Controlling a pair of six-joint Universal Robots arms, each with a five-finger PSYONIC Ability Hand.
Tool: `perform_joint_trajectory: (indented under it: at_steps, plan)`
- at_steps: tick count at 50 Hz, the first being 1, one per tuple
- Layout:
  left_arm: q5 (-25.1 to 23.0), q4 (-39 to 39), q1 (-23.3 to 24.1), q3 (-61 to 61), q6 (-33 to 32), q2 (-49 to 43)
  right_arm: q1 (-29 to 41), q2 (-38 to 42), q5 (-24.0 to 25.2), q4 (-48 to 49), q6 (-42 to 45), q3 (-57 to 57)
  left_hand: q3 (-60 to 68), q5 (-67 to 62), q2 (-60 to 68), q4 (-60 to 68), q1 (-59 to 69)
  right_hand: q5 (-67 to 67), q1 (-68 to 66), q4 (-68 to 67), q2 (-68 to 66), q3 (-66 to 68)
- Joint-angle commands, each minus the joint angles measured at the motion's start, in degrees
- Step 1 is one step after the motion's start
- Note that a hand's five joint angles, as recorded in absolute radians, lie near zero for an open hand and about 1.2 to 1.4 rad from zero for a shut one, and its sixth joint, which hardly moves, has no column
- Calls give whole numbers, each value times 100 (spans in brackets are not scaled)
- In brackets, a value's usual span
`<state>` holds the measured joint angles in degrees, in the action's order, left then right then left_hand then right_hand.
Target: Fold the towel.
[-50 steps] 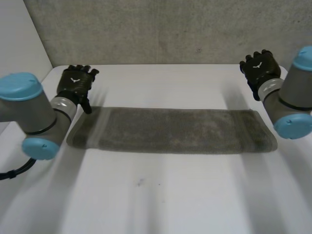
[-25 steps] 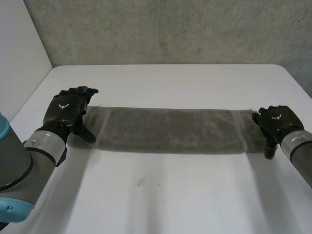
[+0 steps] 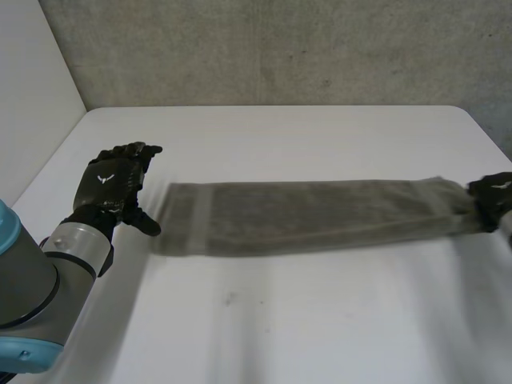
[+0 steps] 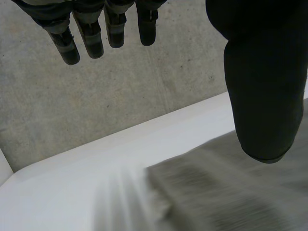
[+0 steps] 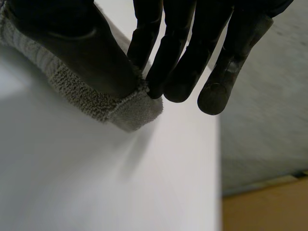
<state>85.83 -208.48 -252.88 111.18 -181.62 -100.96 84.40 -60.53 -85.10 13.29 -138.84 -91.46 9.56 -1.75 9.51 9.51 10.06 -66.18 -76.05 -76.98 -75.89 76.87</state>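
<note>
I see a long grey terry towel (image 3: 312, 216) stretched as a narrow band across the middle of the head view. It lies on the white worktop (image 3: 304, 320) and runs from centre left out to the right edge of the frame. A grey concrete wall (image 3: 280, 48) runs along the top of the frame behind the worktop. A plain white side panel (image 3: 32, 96) stands at upper left.

My left hand (image 3: 112, 188) sits at centre left, just beside the towel's near end. That end is blurred, so I cannot tell whether the two touch. In the left wrist view the left hand (image 4: 262, 86) has its fingers (image 4: 91, 38) straight and its thumb spread well away from them, with nothing between. The towel's end (image 4: 231, 192) lies below the thumb. The grey left arm (image 3: 32, 296) with its light-blue cap fills the lower left corner.

My right hand (image 3: 494, 200) is at the right edge of the frame, on the towel's far end, which bunches narrow there. In the right wrist view the right hand (image 5: 86, 48) pinches that end (image 5: 130, 108) between thumb and fingers (image 5: 178, 72). The pinched corner is raised a little off the worktop.
</note>
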Motion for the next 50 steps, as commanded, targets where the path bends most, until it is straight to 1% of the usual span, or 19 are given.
perform_joint_trajectory:
  at_steps: [1, 6, 8, 9, 11, 13, 14, 15, 16, 19, 21, 22, 24, 26, 32, 47, 48, 49, 50]
  plan:
    - [4, 9, -24, 52, 4, 15, -653, -90, -94, -19, 1042, 365, 44, 175, 49, 49, -6, -382, -395, -302, -411, 313]
    - [4, 9, -24, 52, -5, 85, -354, -240, -85, -28, 824, 726, 44, 175, 49, 49, -6, -382, -395, -302, -411, 313]
    - [4, 9, -24, 35, -31, 138, 502, -502, -85, -19, 544, 954, 44, 175, 49, 49, -6, -382, -395, -302, -411, 313]
    - [-5, 9, -7, -26, -66, 190, 507, -503, -85, -19, 543, 955, 44, 175, 49, 49, -6, -382, -395, -302, -411, 313]
    - [21, 61, 11, -122, -75, 234, 999, -556, -77, -19, 472, 1078, 44, 175, 49, 49, -6, -382, -395, -302, -411, 313]
    - [30, 123, 20, -317, -58, 261, 1943, -547, -42, 33, 437, 1192, 44, 175, 49, 49, -6, -382, -395, -302, -411, 313]
    - [56, 289, 55, -517, -58, 278, 1948, -547, -42, 34, 437, 1192, 44, 175, 49, 49, -6, -382, -395, -302, -411, 313]
    - [109, 534, 151, -754, -58, 287, 2427, -512, -50, 77, 446, 1218, 44, 175, 49, 49, -6, -382, -395, -302, -411, 313]
    - [109, 537, 152, -756, -58, 287, 2919, -425, -42, 104, 455, 1279, 44, 175, 49, 49, -6, -382, -395, -302, -411, 313]
    - [241, 1038, 389, -1327, -58, 279, 3416, -266, -24, 165, 481, 1385, 44, 175, 49, 49, -6, -382, -395, -302, -411, 313]
    - [346, 1310, 494, -1653, -58, 270, 4160, 119, 20, 244, 525, 1622, 44, 175, 49, 49, -6, -382, -395, -302, -411, 313]
    - [468, 1580, 590, -1957, -58, 252, 4163, 121, 20, 245, 525, 1623, 44, 175, 49, 49, -6, -382, -395, -302, -411, 313]
    - [601, 1837, 688, -2259, -58, 226, 4653, 497, 11, 288, 516, 1719, 44, 175, 49, 49, -6, -382, -395, -302, -411, 313]
    - [820, 2248, 836, -2740, -32, 200, 4821, 707, 3, 288, 534, 1772, 44, 175, 49, 49, -6, -382, -395, -302, -411, 313]
    - [883, 2391, 951, -2989, -5, 200, 5173, 1376, -85, 236, 516, 2228, 44, 175, 49, 49, -6, -382, -395, -302, -411, 313]
    - [891, 2382, 1048, -2945, 21, -38, 5279, 1386, 169, 86, 472, 1957, 44, 175, 49, 49, -6, -382, -395, -302, -411, 313]
    - [883, 2382, 1048, -2945, 21, -55, 5279, 1317, 222, -27, 464, 1887, 44, 175, 49, 49, -6, 1993, 1981, 2073, 1965, -2062]
    - [883, 2382, 1048, -2945, 21, -55, 5253, 1194, 248, -167, 437, 1808, 44, 175, 49, 49, -6, 6618, 6605, 6698, 6589, -6687]
    - [883, 2382, 1057, -2936, 21, -81, 5253, 1193, 249, -169, 437, 1807, 44, 175, 49, 49, -6, 6618, 6605, 6698, 6589, -6687]
